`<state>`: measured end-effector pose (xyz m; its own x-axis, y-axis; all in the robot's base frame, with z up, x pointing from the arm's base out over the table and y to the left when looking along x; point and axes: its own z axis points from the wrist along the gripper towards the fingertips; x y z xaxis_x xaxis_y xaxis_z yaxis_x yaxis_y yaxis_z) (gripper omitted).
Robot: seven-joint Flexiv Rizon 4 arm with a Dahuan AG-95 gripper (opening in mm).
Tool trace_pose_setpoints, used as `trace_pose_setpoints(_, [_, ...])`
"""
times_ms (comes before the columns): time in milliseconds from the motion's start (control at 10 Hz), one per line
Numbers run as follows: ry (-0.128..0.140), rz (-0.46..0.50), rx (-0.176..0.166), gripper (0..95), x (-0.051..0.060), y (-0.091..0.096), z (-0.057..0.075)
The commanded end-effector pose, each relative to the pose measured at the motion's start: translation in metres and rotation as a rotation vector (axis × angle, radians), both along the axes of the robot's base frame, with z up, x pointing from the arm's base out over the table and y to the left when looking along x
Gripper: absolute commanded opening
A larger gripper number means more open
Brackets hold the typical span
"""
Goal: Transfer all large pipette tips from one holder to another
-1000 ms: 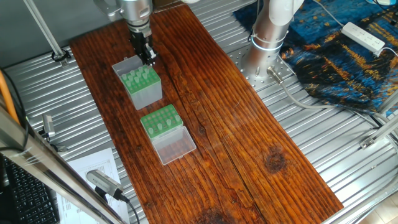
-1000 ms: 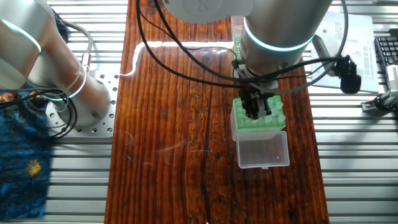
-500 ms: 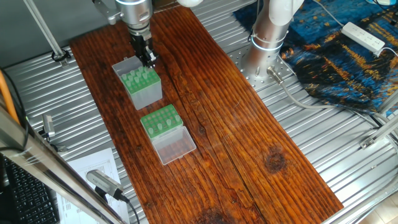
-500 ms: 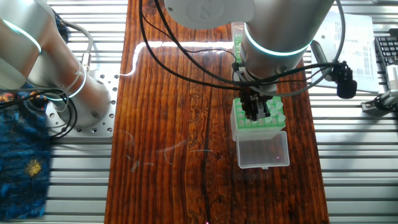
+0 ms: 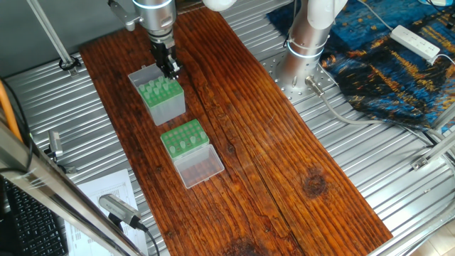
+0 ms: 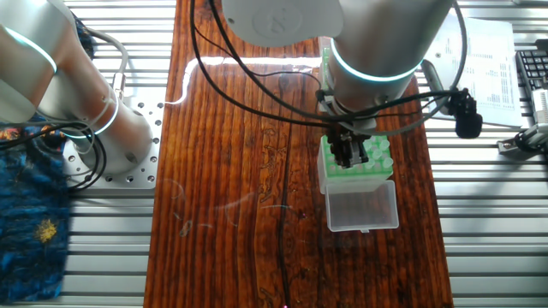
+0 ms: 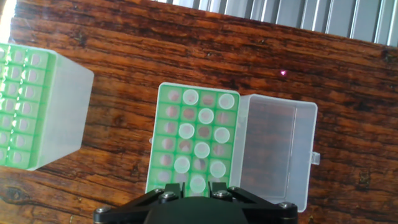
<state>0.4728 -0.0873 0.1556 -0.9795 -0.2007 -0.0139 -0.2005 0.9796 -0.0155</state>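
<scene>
Gripper (image 5: 170, 67) fingertips — at the bottom edge of hand view

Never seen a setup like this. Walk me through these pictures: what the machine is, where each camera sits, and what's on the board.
It is two robot arms; the working one ends in a two-finger gripper. Two pictures come from fixed cameras that look at the wooden board from different sides. The third comes from a camera on the hand, looking down along the fingers. On the board stand a grey-sided box with a green top and, beside it, a second green-topped box with its clear lid folded open. The holes carry pipette tips, small pale plastic cones. The gripper hangs over the first box. Whether it holds a tip cannot be told.
</scene>
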Motion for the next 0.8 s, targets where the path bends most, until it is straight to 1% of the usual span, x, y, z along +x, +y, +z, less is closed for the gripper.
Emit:
trace_pose_setpoints(100, [-0.007, 0.001, -0.003, 19.0, -0.0003, 0.0001, -0.0004])
trace_pose_setpoints(300, [-0.012, 0.004, -0.004, 19.0, -0.0002, 0.0002, -0.0010])
trace_pose_setpoints(600, [-0.031, 0.007, -0.010, 19.0, 0.0009, 0.0002, -0.0005])
trace_pose_setpoints(800, [-0.039, 0.012, -0.014, 19.0, 0.0019, 0.0002, -0.0001])
